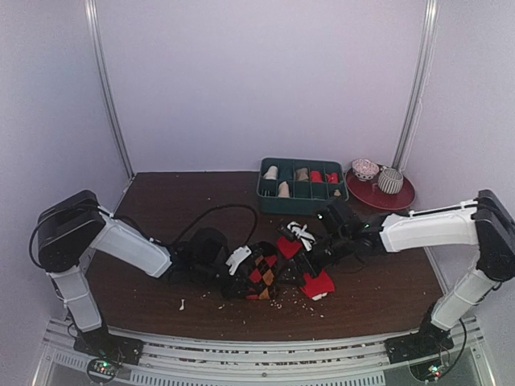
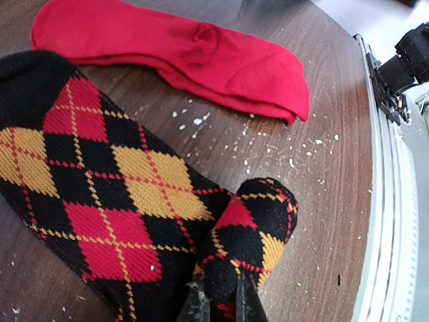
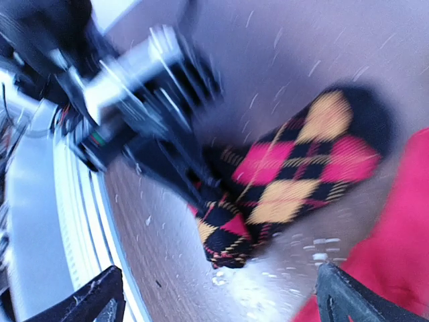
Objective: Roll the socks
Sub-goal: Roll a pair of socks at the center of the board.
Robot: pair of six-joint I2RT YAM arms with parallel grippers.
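Left end effector [image 2: 218, 302] is down low at the near end of the black argyle sock [image 2: 100, 188], and its 2 fingers are pinched together on the fabric. That end of the sock is folded up and over into a small hump, and that hump is exactly what the fingers clamp.

The rest of the argyle sock lies flat on the dark wood surface [image 2: 322, 221], close to the front edge. The plain red sock [image 2: 201, 54] lies flat just beyond it, with a strip of bare wood between the 2 in the left wrist view. White flecks [image 2: 198, 122] dot that gap.

Over to the right end effector [image 3: 221, 305]: its fingers are spread wide apart and grip nothing. Its camera view is blurred, but the argyle fold sits in the middle of it with the left arm's fingers on it, and red fabric fills the lower right corner.

At the back, a green compartment tray [image 1: 302, 207] stands beside a red plate [image 1: 402, 199].
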